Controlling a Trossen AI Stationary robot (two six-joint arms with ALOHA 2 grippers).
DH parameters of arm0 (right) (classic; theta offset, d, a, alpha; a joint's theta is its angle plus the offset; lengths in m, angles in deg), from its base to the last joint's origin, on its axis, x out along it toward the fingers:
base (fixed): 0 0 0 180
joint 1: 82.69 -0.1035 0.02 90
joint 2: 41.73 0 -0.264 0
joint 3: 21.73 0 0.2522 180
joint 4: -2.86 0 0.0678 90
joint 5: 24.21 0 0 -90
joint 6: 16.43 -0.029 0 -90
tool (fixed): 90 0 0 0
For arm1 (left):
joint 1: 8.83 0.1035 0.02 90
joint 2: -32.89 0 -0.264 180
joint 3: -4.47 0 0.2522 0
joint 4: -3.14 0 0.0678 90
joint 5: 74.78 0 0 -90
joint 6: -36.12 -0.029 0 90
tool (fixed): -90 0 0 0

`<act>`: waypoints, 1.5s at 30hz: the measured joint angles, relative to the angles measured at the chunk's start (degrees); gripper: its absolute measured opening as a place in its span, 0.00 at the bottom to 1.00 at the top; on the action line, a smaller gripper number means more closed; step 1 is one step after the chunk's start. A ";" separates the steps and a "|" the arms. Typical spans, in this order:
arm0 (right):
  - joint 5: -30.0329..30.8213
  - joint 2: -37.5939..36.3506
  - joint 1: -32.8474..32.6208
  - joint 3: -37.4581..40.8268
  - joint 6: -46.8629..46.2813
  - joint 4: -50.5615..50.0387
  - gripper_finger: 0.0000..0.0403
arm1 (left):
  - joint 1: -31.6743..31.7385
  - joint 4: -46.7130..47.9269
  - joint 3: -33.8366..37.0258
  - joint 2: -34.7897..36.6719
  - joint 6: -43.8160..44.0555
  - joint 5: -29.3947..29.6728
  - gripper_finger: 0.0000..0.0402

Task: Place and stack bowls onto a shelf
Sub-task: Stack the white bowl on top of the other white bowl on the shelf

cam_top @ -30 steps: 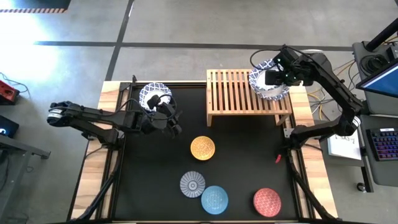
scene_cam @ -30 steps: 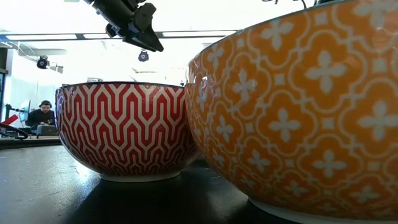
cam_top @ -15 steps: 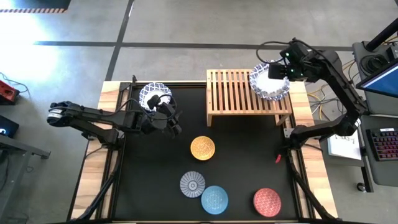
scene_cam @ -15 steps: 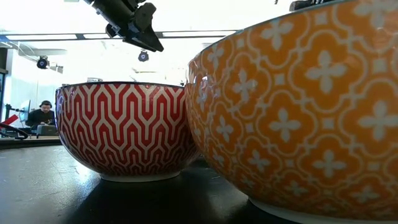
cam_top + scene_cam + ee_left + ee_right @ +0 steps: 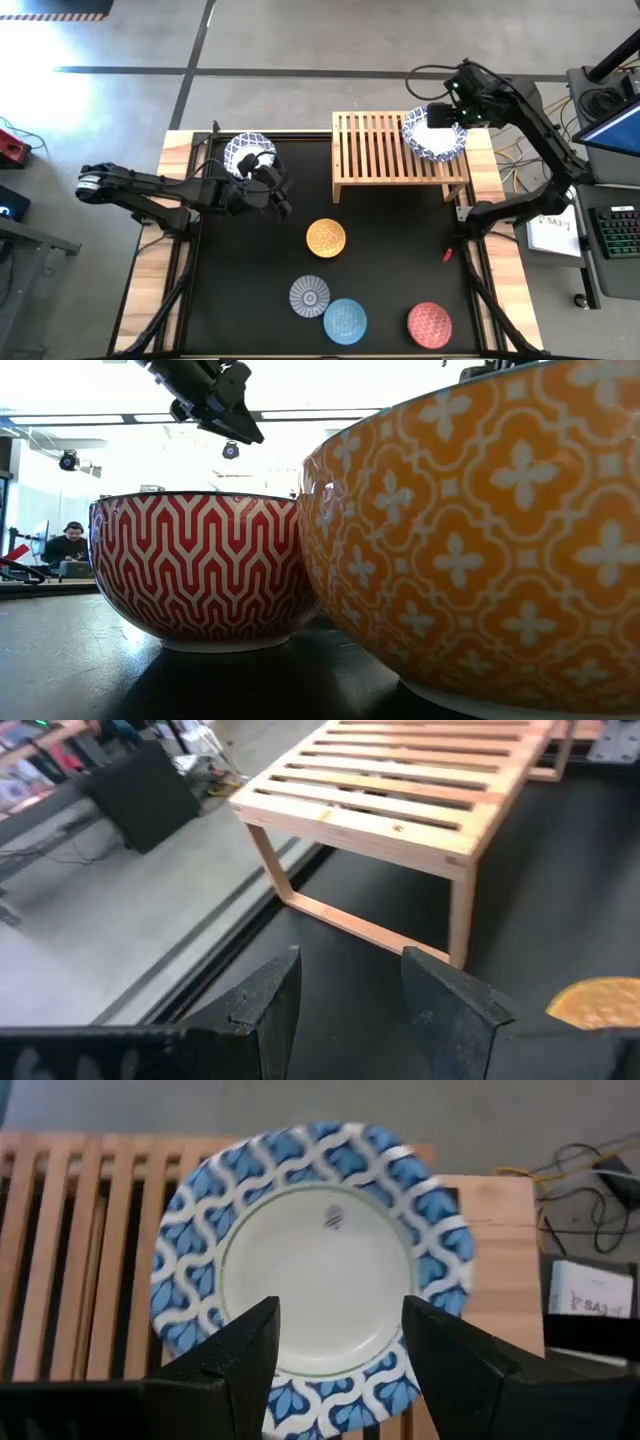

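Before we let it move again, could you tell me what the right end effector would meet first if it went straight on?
The right end effector, open, points at the white blue-rimmed bowl on the shelf; it would likely meet that first.

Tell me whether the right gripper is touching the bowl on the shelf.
Apart. The right wrist view shows the right gripper open above the bowl, which sits free on the shelf, fingers clear of its rim.

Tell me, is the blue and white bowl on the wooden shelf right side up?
Yes. The bowl sits upright on the shelf; its white inside faces up.
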 joint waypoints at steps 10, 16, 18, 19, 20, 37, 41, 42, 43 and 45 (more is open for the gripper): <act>-15.66 1.91 -4.61 0.02 16.41 2.74 0.50 | 1.07 9.00 0.00 0.00 8.57 -4.13 0.39; -17.12 1.65 -11.27 0.04 21.20 3.92 0.50 | 8.86 14.34 0.00 -0.70 12.48 -18.69 0.39; -17.11 1.51 -13.67 0.04 21.49 3.95 0.50 | 12.24 14.72 0.00 -1.53 12.39 -22.77 0.39; -17.11 1.41 -14.83 0.04 21.58 4.01 0.50 | 13.98 15.39 0.00 -1.99 11.96 -24.22 0.39; -17.11 1.41 -15.98 0.04 21.77 4.08 0.50 | 15.74 16.48 0.00 -2.52 11.76 -25.20 0.39; -16.63 1.63 -30.80 0.07 22.47 5.12 0.50 | 29.93 24.64 0.00 -16.55 2.73 -21.34 0.39; -16.63 2.18 -32.03 0.08 23.46 5.21 0.50 | 32.04 23.62 0.00 -18.91 0.79 -21.26 0.39; -16.59 2.27 -32.31 0.11 23.90 5.21 0.50 | 32.75 23.40 0.00 -19.46 0.35 -21.27 0.39; -16.59 2.42 -32.62 0.11 24.24 5.23 0.50 | 33.49 23.36 0.00 -20.07 -0.02 -21.28 0.39; -16.63 2.55 -33.07 0.11 24.13 5.16 0.50 | 34.98 23.27 0.00 -20.94 -0.22 -21.27 0.38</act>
